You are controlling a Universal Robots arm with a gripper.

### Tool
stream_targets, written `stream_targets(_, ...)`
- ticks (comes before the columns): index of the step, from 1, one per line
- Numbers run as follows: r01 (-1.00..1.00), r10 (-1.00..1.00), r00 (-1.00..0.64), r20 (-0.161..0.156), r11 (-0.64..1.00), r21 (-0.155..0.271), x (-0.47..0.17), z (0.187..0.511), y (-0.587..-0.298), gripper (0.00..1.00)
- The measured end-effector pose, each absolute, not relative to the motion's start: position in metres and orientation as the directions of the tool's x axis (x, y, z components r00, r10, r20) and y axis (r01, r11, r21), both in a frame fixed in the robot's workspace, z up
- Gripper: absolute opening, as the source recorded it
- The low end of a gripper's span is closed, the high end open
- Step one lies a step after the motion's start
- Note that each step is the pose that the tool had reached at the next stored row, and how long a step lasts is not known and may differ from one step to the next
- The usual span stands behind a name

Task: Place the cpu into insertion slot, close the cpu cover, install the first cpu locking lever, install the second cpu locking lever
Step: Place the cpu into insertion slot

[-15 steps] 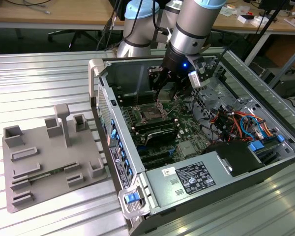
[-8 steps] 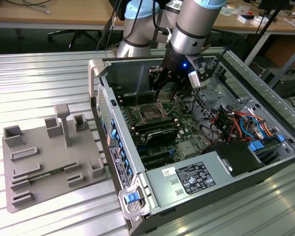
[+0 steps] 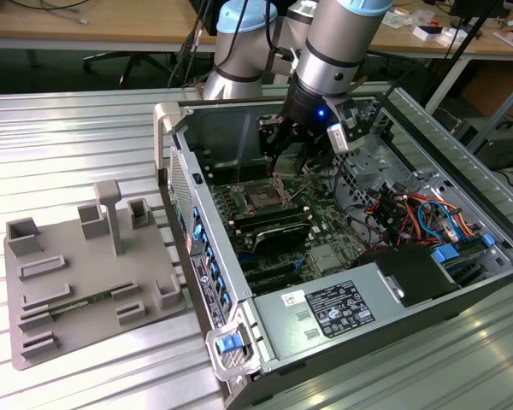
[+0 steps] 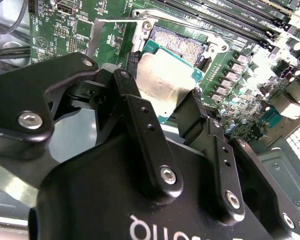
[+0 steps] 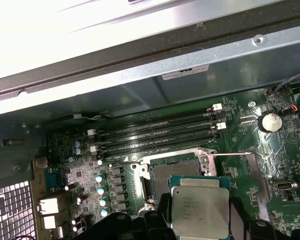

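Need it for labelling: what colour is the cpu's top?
Silver-grey cpu, clearest in the first wrist view.

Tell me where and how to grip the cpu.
Grip two opposite thin edges, coming straight down over the flat metal top, as the hand does in both wrist views. The cpu is a thin, flat square with its top facing the hand, so probably only the edges offer purchase, and the underside stays free.
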State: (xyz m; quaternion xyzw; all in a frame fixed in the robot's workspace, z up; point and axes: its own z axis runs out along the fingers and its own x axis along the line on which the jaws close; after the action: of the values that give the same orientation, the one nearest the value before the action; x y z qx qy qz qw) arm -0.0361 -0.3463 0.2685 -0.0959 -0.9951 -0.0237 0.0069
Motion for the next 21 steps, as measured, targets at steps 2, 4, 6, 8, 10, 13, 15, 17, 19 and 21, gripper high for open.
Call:
stream_targets(2, 0.192, 0.191, -0.981, 0.018, 0.980, 0.046, -0.0361, 0.2685, -0.3463, 0.55)
stream_targets(4, 0.193, 0.192, -0.981, 0.018, 0.980, 0.046, -0.0361, 0.2685, -0.3462, 0.55)
stream_targets(6, 0.194, 0.193, -0.981, 0.018, 0.980, 0.046, -0.0361, 0.2685, -0.3462, 0.55)
stream_targets(8, 0.195, 0.194, -0.981, 0.018, 0.980, 0.046, -0.0361, 0.2685, -0.3462, 0.55)
stream_targets(10, 0.196, 0.196, -0.981, 0.018, 0.979, 0.046, -0.0361, 0.2685, -0.3463, 0.55)
stream_targets(13, 0.198, 0.198, -0.980, 0.018, 0.979, 0.046, -0.0361, 0.2685, -0.3462, 0.55)
stream_targets(15, 0.199, 0.199, -0.980, 0.018, 0.979, 0.046, -0.0361, 0.2685, -0.3462, 0.55)
stream_targets(17, 0.200, 0.200, -0.980, 0.018, 0.979, 0.046, -0.0361, 0.2685, -0.3462, 0.55)
stream_targets(19, 0.202, 0.201, -0.979, 0.018, 0.978, 0.046, -0.0361, 0.2685, -0.3463, 0.55)
stream_targets(21, 0.202, 0.202, -0.979, 0.018, 0.978, 0.046, -0.0361, 0.2685, -0.3462, 0.55)
